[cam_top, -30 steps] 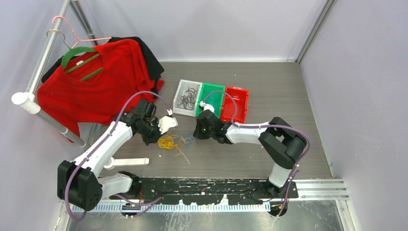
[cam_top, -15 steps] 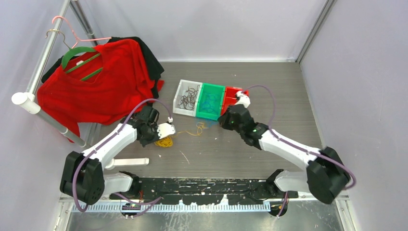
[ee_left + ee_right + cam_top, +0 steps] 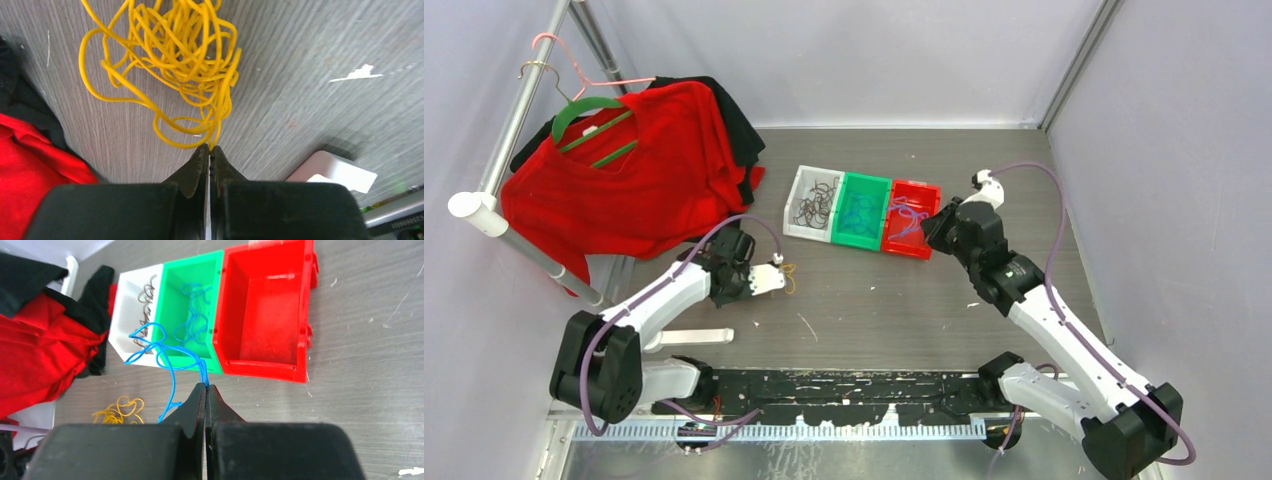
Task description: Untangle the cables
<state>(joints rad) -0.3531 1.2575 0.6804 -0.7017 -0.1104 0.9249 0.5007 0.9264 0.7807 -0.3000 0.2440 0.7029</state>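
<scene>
Above the table (image 3: 310,75), left claw (image 3: 209,152) clamps yellow cable (image 3: 200,65) tight; right claw (image 3: 205,390) clamps blue cable (image 3: 201,372).

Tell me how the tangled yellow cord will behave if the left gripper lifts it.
The thin tangled yellow cord is probably floppy: it lies in loose, irregular loops on the grey table. Being so thin, it is likely very light. Pinched by one strand in the left gripper, it would probably dangle as a clump.
</scene>
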